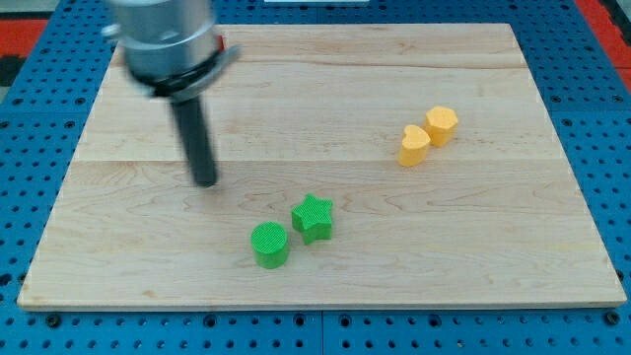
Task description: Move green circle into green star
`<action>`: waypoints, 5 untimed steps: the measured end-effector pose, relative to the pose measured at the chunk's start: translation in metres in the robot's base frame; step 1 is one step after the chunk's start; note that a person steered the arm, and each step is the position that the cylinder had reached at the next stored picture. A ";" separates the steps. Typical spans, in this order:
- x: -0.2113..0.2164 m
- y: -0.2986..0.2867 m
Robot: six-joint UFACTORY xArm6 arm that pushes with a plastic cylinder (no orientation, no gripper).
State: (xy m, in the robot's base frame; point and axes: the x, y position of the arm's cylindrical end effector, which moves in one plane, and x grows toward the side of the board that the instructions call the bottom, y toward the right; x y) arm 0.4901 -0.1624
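A green circle block [269, 244] lies on the wooden board near the view's bottom centre. A green star block [314, 218] sits just up and right of it, a small gap between them. My tip [204, 181] is moving over the board up and to the left of the green circle, clear of both green blocks. The rod rises from it to the arm's grey end at the view's top left.
Two yellow blocks touch each other at the view's right: a heart-like one [415, 145] and a hexagon-like one [442, 125]. The wooden board [493, 256] lies on a blue perforated table [20, 197].
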 end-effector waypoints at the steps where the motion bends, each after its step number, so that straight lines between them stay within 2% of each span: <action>1: 0.071 -0.036; 2: 0.103 0.023; 4: 0.076 0.123; 5: 0.061 0.138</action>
State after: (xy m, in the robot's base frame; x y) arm 0.5507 -0.0249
